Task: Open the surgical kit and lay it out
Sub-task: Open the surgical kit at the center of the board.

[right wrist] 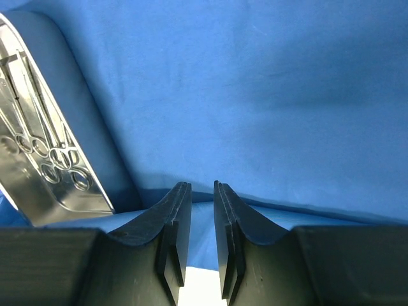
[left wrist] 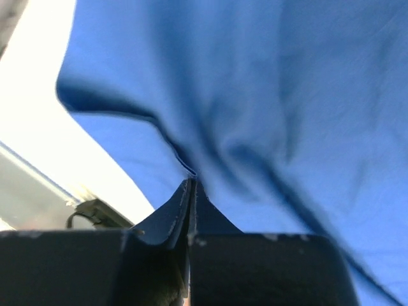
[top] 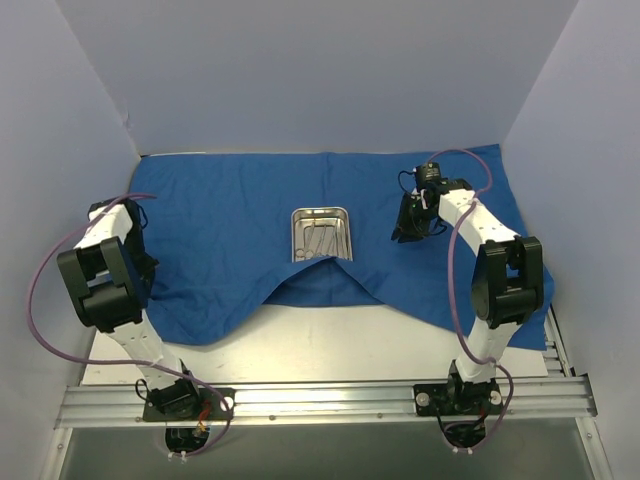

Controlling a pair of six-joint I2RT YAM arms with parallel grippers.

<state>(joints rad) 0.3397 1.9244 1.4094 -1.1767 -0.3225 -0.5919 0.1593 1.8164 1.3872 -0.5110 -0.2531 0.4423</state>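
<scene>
The royal-blue cloth [top: 230, 220] lies spread across most of the table. The small steel tray [top: 320, 233] sits on it at the centre with thin ring-handled instruments [top: 319, 241] inside. My left gripper [top: 146, 268] is at the cloth's left edge; in the left wrist view it [left wrist: 191, 182] is shut on a fold of the cloth's edge [left wrist: 172, 143]. My right gripper [top: 405, 232] hovers low over the cloth right of the tray. In the right wrist view it [right wrist: 202, 185] is slightly open and empty, with the tray [right wrist: 44, 185] and the instruments [right wrist: 57, 162] at the left.
The cloth's near edge curves back at the centre front [top: 320, 285], leaving bare white table [top: 330, 340] before the arm bases. Grey walls close the back and both sides. A metal rail [top: 320, 400] runs along the near edge.
</scene>
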